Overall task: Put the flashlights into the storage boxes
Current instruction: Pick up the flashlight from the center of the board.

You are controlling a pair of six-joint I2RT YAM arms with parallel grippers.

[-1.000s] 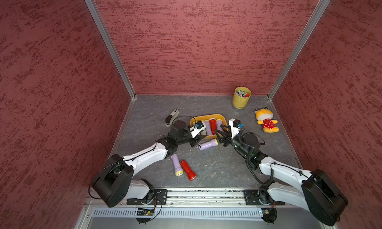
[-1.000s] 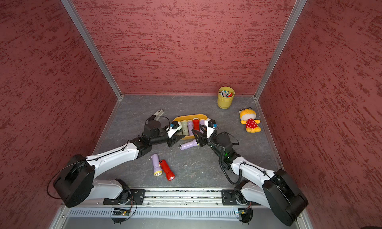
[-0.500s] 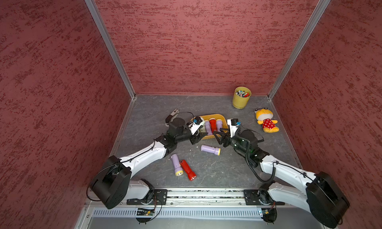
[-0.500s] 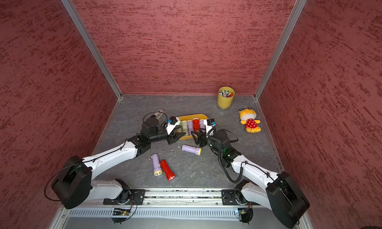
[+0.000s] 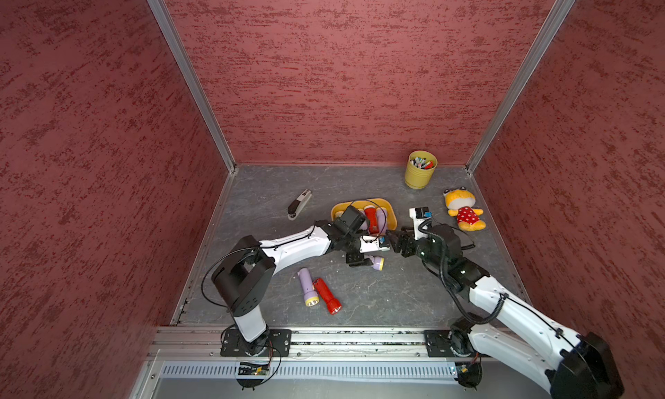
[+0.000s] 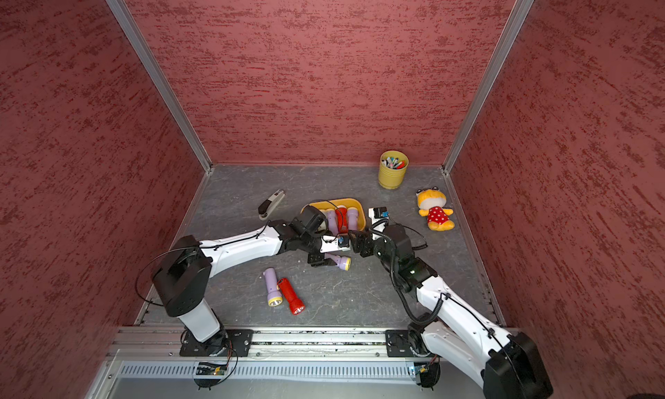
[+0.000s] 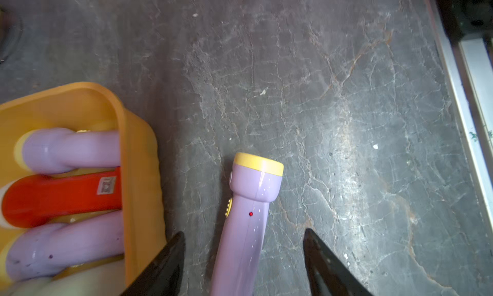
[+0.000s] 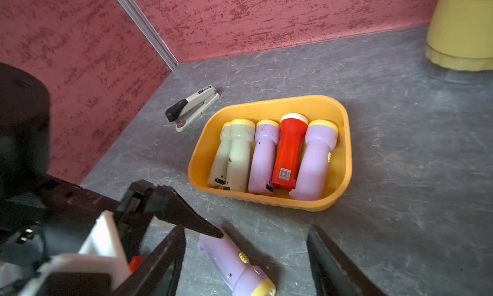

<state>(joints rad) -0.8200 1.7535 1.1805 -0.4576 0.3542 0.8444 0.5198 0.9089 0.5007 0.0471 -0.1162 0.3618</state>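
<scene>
Overhead view of a grey stone-patterned floor (image 5: 396, 300) walled in dark red. Nearest the camera, low in the centre of both top views, a lilac flashlight (image 5: 308, 287) and a red flashlight (image 5: 326, 295) lie close together, seemingly touching, heads toward the bottom of the frame; just above them, mid-frame, a second lilac flashlight (image 5: 376, 262) lies flat on the floor outside the tray, its yellow-rimmed head pointing right; the left gripper (image 7: 244, 234) is lowered over its handle with jaws released — in the left wrist view a black fingertip stands clear on each side of the handle, neither touching it; the right gripper (image 8: 245, 230) hovers just to the right, likewise released and grasping nothing. Beyond them, the orange-yellow tray (image 8: 344, 147) holds five flashlights side by side, heads toward the far wall — two pale green flashlights (image 8: 238, 158), a lilac one (image 8: 262, 158), a red one with a white rim (image 8: 289, 147), another lilac one (image 8: 313, 161); the left arm's wrist partly covers the tray in both top views. A grey-white stapler (image 5: 298, 204) lies to the tray's upper left; a plush toy (image 5: 462, 210) lies well to its right; farthest, upper right by the back wall, stands a yellow cup (image 5: 419, 170) of pens.
</scene>
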